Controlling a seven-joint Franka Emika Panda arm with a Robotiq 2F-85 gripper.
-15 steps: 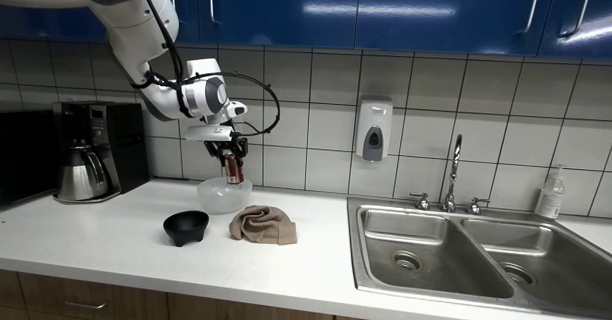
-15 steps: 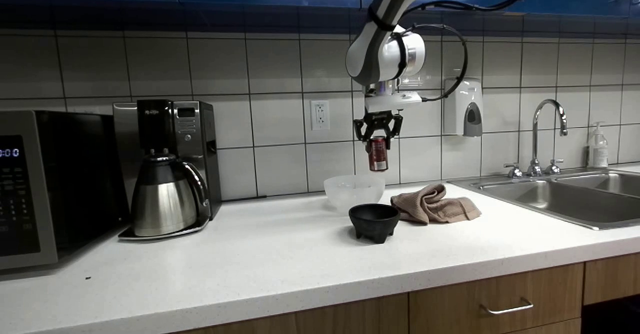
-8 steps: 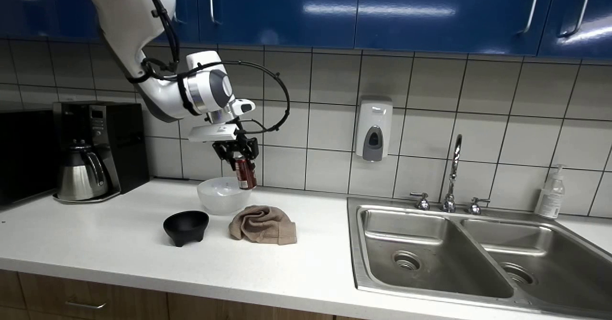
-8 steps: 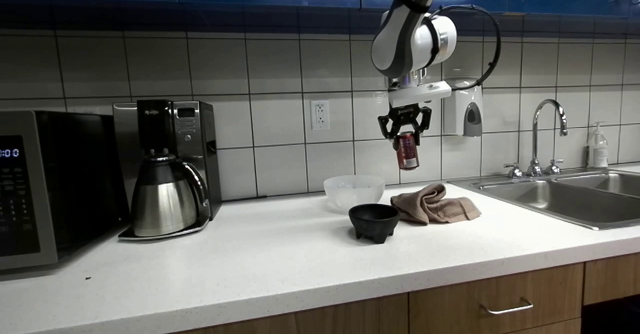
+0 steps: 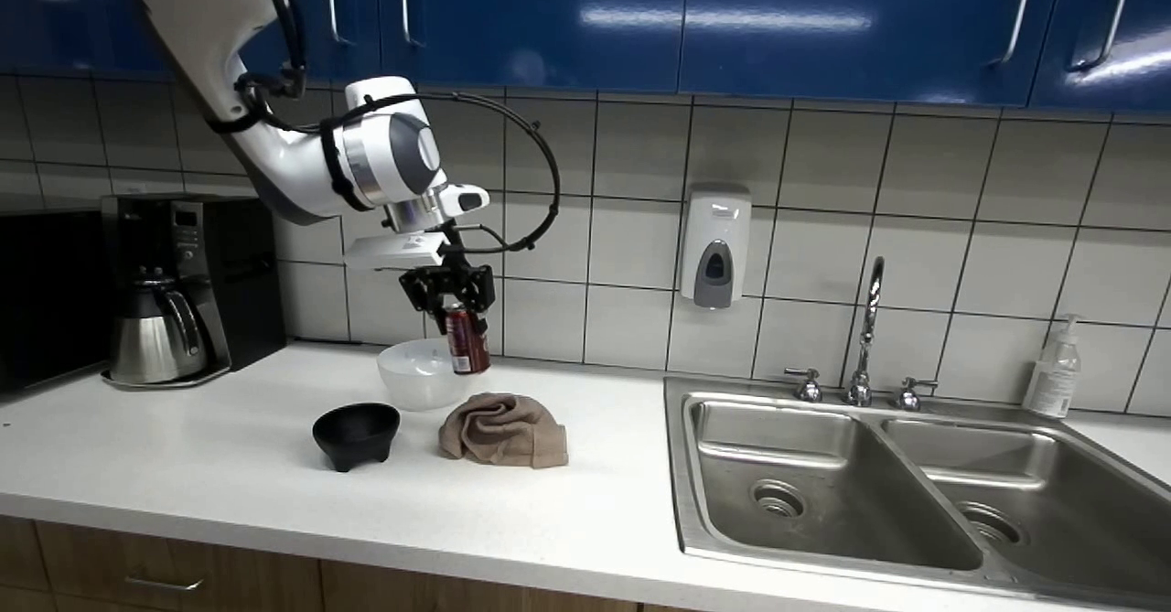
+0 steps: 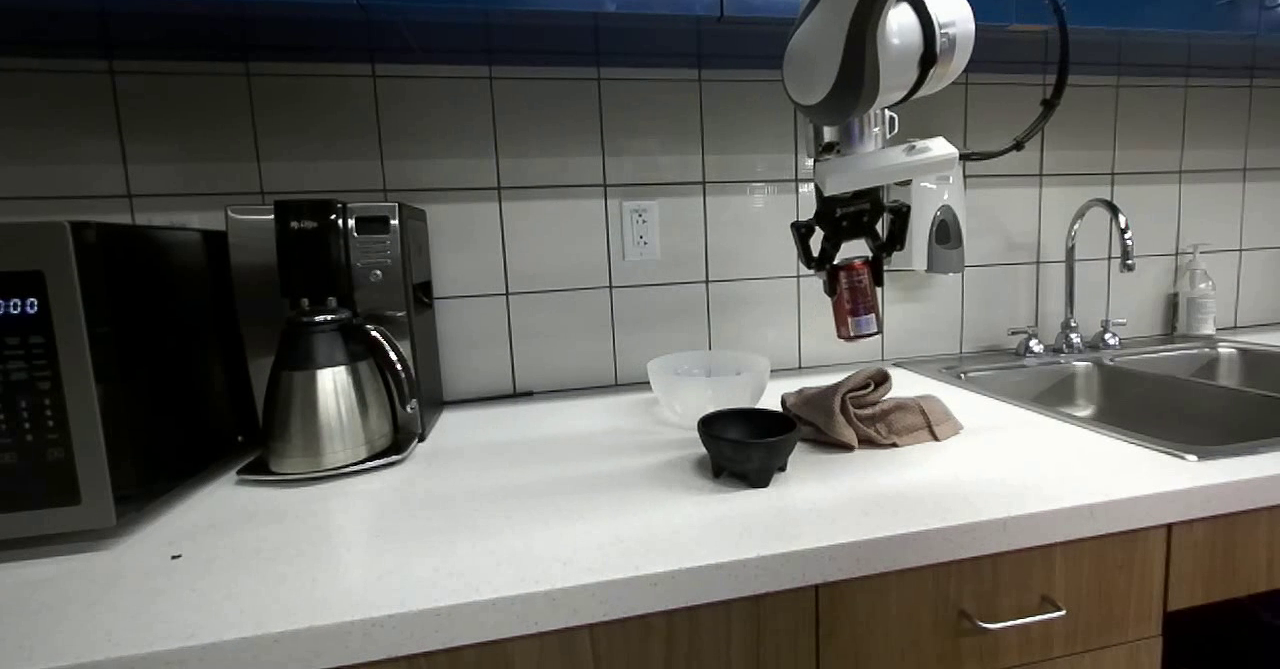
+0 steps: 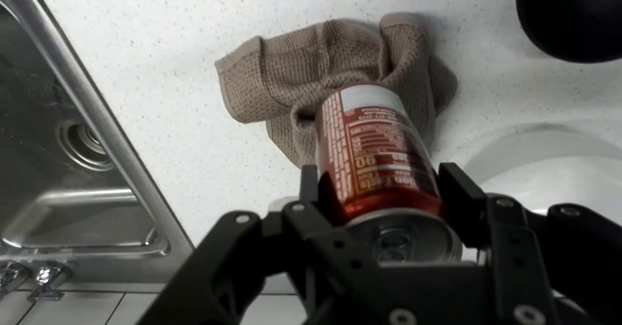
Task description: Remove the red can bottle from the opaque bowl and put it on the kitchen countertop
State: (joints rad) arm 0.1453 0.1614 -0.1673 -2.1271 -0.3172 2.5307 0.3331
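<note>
- Red can [image 7: 379, 145]: a metal drinks can, glossy deep red, with rows of pale print along its side, a dull silver lid turned toward my wrist view, a whitish panel close to its base and a small ring-pull.
- I hold it in mid-air above the white countertop [image 6: 500, 539], outside the frosted bowl [image 6: 690, 389] and near the crumpled brown cloth [image 6: 870, 414], touching neither. It leans slightly from upright, its base tipped to the right in both exterior views.
- My arm [image 5: 302, 173] is cut off at the top of both exterior views, and the sink [image 5: 686, 466] runs past an edge in all three views.
- In the wrist view the frosted bowl is partly hidden by my fingers [image 7: 461, 203] and cropped at the side; in an exterior view the can covers part of its rim.
- Also in the wrist view, the black bowl [image 7: 563, 28] is cropped at the top right corner, and the can hides part of the cloth.
- The finest print on the can is upside down to me and too blurred to read.
- My arm reaches down from above, bending at the wrist so that my gripper [image 6: 855, 275] points at the countertop, a little tilted.
- My fingers press on opposite sides of the can near its lid, parted just by its width.
</note>
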